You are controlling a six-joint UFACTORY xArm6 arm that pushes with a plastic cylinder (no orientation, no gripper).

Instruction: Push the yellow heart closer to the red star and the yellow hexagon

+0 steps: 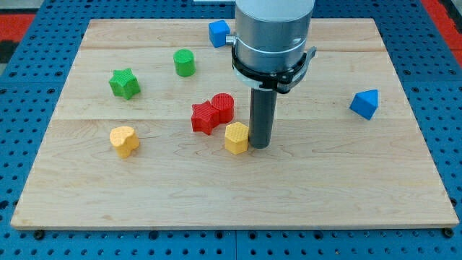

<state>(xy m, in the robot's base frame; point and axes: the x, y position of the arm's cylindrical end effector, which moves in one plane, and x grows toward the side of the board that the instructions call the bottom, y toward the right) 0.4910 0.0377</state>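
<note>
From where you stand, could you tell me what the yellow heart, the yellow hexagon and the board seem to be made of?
The yellow heart and yellow hexagon look like matte plastic, possibly 3D-printed: solid uniform colour with a faint ridged texture on their tops. The board appears to be light, smooth-finished wood, showing grain lines and plank seams. My tip rests just to the view's right of the hexagon; it looks like dark, dull metal or plastic, I cannot tell which.

Yellow heart (124, 140), red star (205, 117), yellow hexagon (236, 137)
</note>
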